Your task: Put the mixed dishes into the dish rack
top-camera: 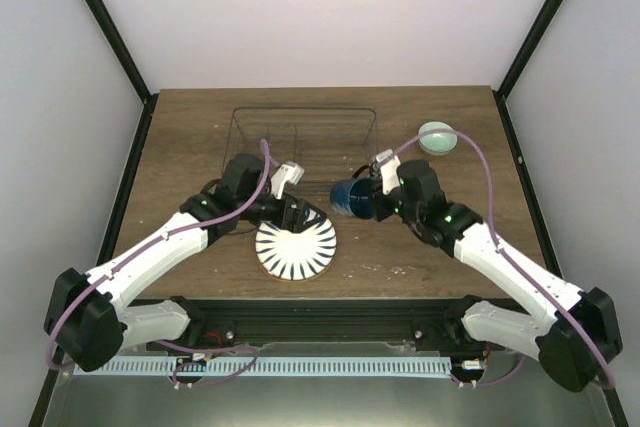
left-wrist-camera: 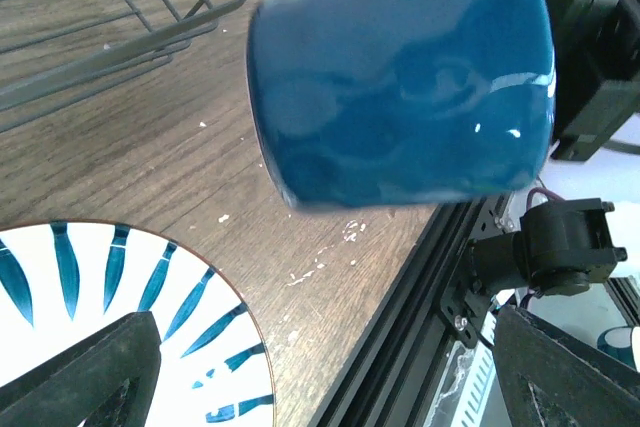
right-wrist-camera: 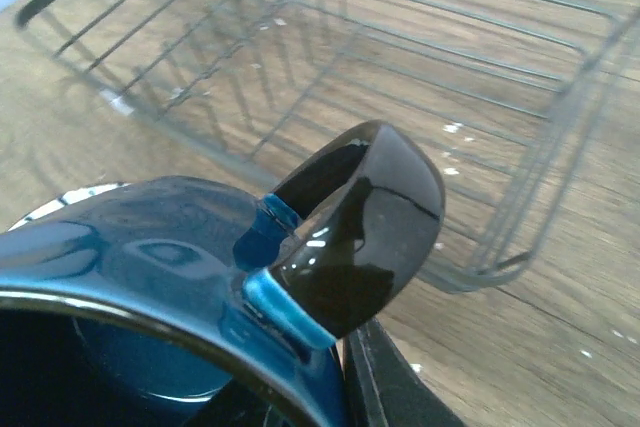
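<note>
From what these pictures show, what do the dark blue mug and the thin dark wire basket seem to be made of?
The dark blue mug looks like glazed ceramic: it has a thick handle and a glossy surface with sharp highlights. The thin dark wire basket looks like metal wire, perhaps coated: its rods are fine, dark and only slightly shiny.

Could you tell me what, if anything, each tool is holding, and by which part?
The right tool grips the dark blue mug by its rim beside the handle; the open left tool holds nothing.
</note>
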Controlling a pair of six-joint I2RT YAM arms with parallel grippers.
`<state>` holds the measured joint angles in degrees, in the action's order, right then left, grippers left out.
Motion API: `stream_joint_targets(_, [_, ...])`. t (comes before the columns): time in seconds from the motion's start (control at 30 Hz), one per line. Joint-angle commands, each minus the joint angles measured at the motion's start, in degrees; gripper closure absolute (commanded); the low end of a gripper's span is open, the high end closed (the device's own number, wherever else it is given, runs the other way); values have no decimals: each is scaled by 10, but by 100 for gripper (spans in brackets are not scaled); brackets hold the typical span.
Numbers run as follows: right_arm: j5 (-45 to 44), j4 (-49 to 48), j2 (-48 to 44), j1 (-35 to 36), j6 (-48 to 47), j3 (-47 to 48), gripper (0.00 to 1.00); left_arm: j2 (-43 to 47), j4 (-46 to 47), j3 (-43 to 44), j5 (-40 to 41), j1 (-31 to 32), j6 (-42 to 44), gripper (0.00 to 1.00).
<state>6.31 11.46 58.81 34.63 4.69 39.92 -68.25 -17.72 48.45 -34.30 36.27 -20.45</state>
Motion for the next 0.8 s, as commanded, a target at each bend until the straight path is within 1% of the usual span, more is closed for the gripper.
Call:
stream_joint_targets(0.0, [-113,169,40,-1,93,119,99,-10,-29,32,9,5,15,8])
stream_joint_targets(0.17, [-143,300,100,0,161,181,99,-21,-68,58,24,14,27,8])
stream_joint_targets(0.3, [-155,366,131,6,188,201,99,-27,-91,69,39,19,31,8])
stream_joint_targets(0.53, [-170,416,174,10,210,194,99,-25,-97,69,50,22,25,9])
stream_joint_targets(0.77, [-175,403,214,11,220,186,98,-29,-103,69,53,25,26,9])
